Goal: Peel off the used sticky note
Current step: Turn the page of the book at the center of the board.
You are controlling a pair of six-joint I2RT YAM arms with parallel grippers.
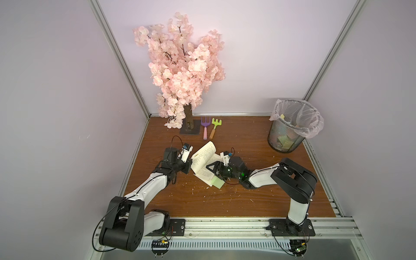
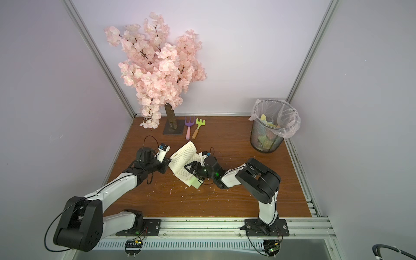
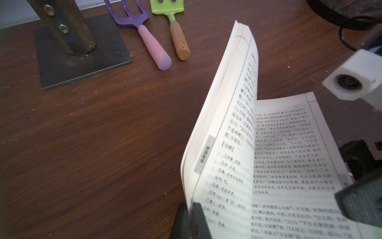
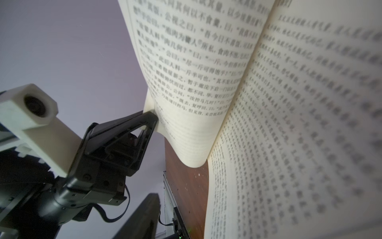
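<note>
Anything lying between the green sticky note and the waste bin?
Nothing visible. Only bare table lies between the green sticky note, at the near corner of the book, and the waste bin. The right arm hangs above the note's end of that stretch.

Some of the print on the book [image 4: 299,134] is too blurred to read.

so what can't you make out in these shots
- sticky note: both top views, partly hidden by the right hand and book.
- right hand's jaws: page covers one in the right wrist view; open or gripping unclear.
- book print: right wrist view, partly blurred.
- bin contents: too small through the mesh.
</note>
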